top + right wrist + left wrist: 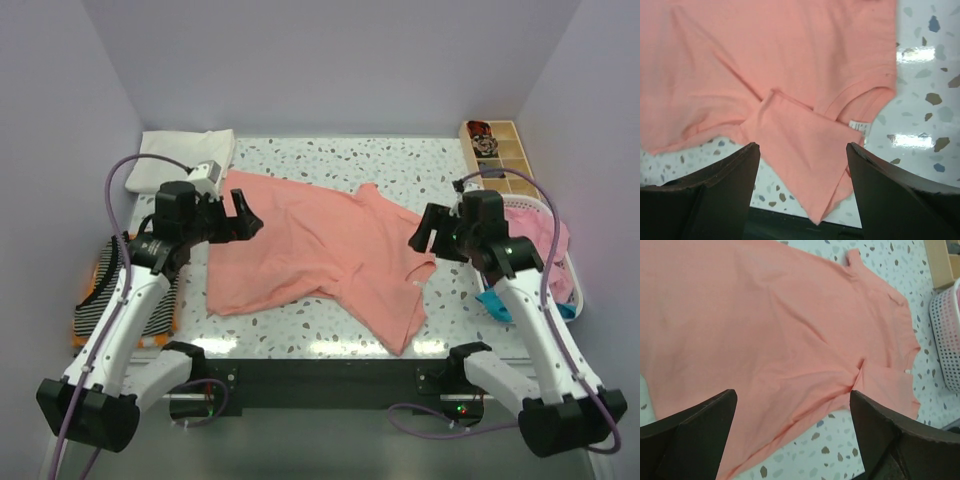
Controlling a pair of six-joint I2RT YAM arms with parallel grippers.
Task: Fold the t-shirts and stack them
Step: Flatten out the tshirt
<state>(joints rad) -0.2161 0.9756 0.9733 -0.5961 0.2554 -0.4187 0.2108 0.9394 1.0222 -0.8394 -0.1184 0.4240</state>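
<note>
Two grippers: the left gripper [243, 216] hangs over the tee's hem end and the right gripper [424, 233] over its collar end. Both have jaws spread with nothing between them.
Tee: the salmon tee [300, 250] lies unfolded and askew on the counter [400, 160], hem to the left and collar to the right.
Flap: just beside the white label [858, 126], a flap [800, 150], likely a sleeve, is doubled over the body. Its tip reaches the counter's near edge.
Risk, trapped flap: a fold made over that doubled cloth would probably come out lumpy and uneven, because the flap was never smoothed first.
Risk, crooked fold: the tee sits at a slant to both arms, so pinches taken at unmatched points would pull the crease off line.
Risk, partial pinch: jaws closing on the flap could catch one layer and miss the other, so the cloth slips or bunches when lifted.
Risk, edge: any drag toward the arms could slide the flap's tip off the counter.
Risk, neighbours: the basket [572, 268] with a pink tee [545, 232] and a teal tee [495, 303] sits close to the right arm, and a striped tee [108, 290] lies by the left arm. A wide swing could snag either.
Stack: a white tee [185, 155] lies folded at the far left corner, and a careless carry there could undo both folds.
</note>
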